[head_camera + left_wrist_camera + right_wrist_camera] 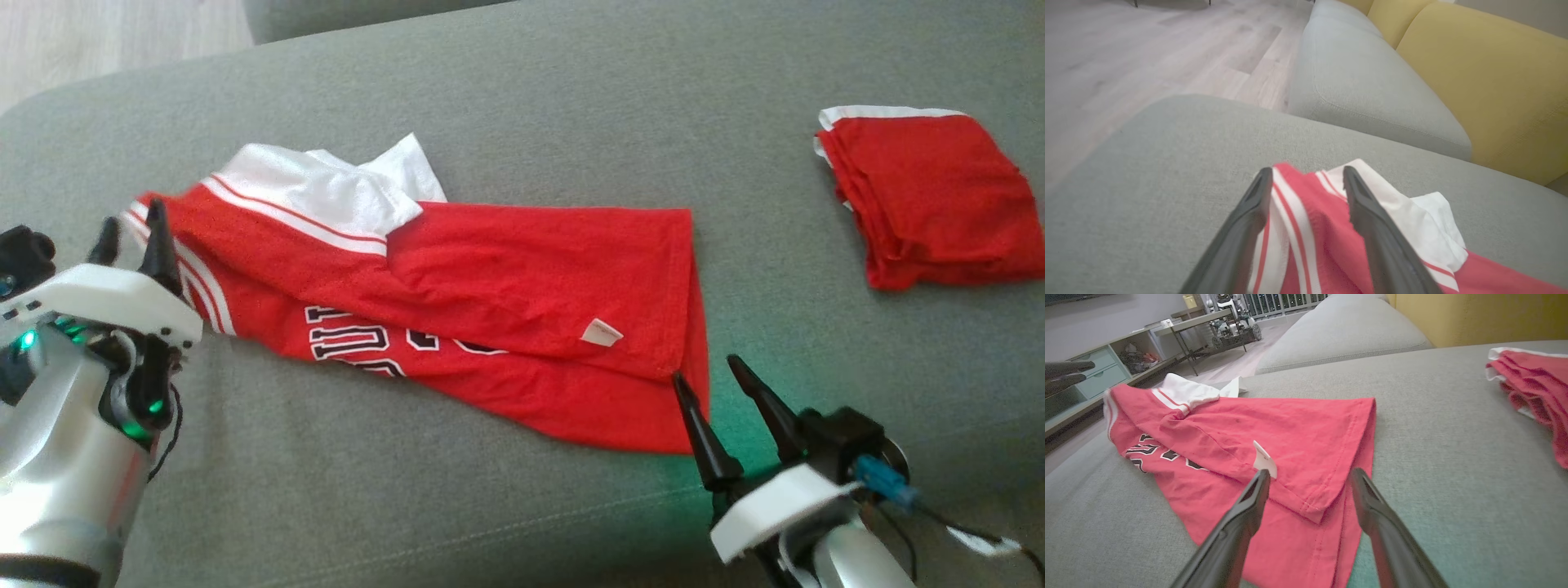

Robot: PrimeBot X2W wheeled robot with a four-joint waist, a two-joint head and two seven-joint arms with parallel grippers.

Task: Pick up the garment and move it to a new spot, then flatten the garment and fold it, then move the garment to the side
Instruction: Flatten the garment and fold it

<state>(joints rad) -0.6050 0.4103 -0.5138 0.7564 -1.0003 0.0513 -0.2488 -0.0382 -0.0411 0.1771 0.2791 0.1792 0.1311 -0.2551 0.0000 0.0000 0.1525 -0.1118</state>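
On grey sofa cushion (522,106): red-and-white jersey (490,286), half-folded, mid-cushion; folded red garment (931,200), near right edge; left gripper (131,216), jaws parted over jersey's striped end; right gripper (704,367), jaws parted, empty, at jersey's hem corner.

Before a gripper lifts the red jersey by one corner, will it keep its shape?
Probably not: the red jersey lies limp and wrinkled, so it should droop. Its folded layers would likely fall open. The thin cloth looks light.
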